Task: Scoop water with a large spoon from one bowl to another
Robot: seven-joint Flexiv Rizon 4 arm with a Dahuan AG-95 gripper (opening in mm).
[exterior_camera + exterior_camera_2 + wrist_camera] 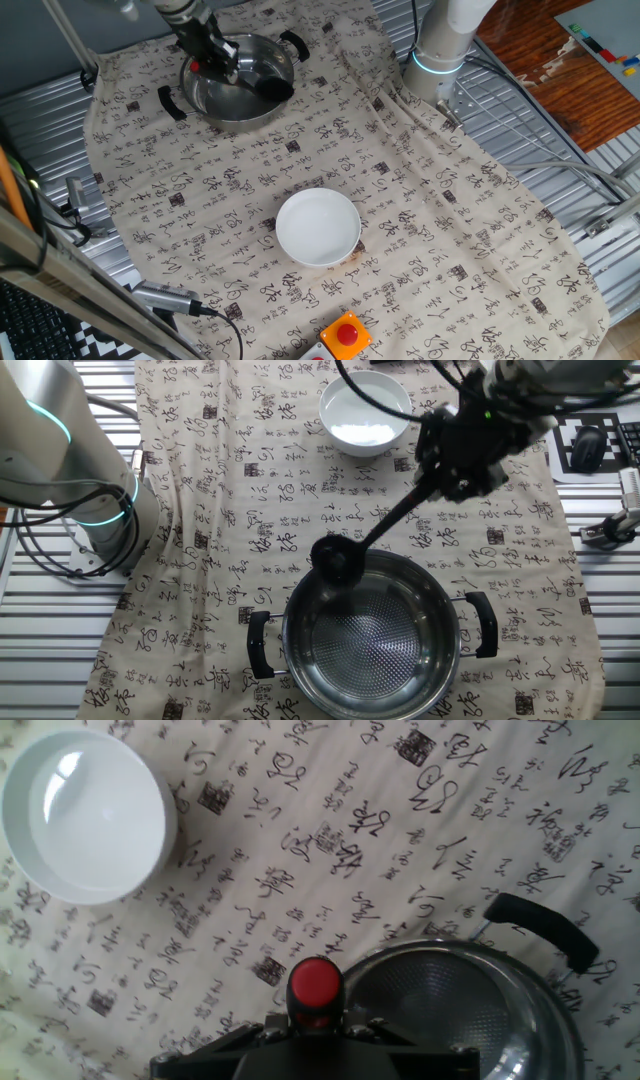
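In the one fixed view, nearest the camera, a red button sits at the table's front edge on the printed cloth. Just beyond it the white bowl stands upright on the cloth, holding water. Well apart, at the far end, is the steel pot with its two black side handles. The claw hovers over the pot, pinching the ladle by its handle; the hand view shows the handle's red end clamped between the jaws. The ladle slants down, its scoop at the pot's rim on the bowl side. The arm's base stands at the right, beside the cloth.
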